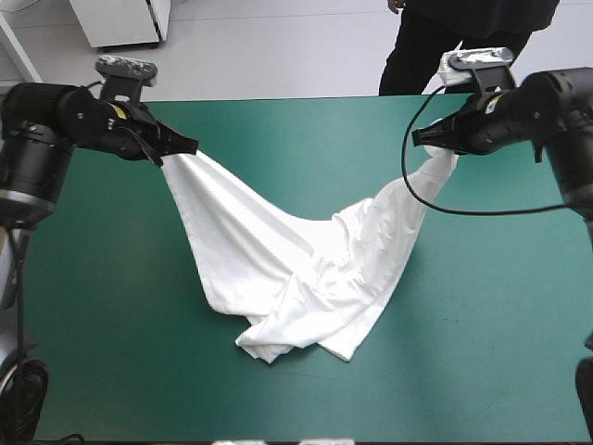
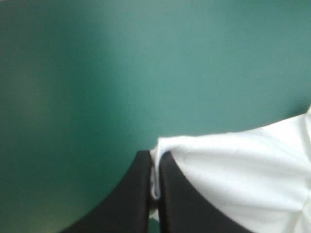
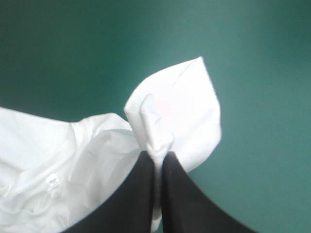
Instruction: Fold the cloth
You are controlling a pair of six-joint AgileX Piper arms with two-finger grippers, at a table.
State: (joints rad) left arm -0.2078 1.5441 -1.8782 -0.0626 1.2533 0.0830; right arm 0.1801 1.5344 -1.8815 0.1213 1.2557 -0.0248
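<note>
The white T-shirt (image 1: 306, 269) hangs between both arms, its two upper corners lifted and its lower part resting crumpled on the teal-green table (image 1: 111, 352) near the middle. My left gripper (image 1: 190, 146) is shut on the T-shirt at its left corner, above the table's far left. In the left wrist view the gripper (image 2: 155, 162) pinches a thin white edge of the T-shirt (image 2: 243, 170). My right gripper (image 1: 422, 136) is shut on the T-shirt's right corner at the far right. The right wrist view shows that gripper (image 3: 159, 158) clamping a bunched fold of the T-shirt (image 3: 180, 111), the collar beside it.
A person (image 1: 454, 42) stands just beyond the table's far edge, right of centre, not reaching over it. Bare teal-green cover lies along the near edge and both sides of the shirt.
</note>
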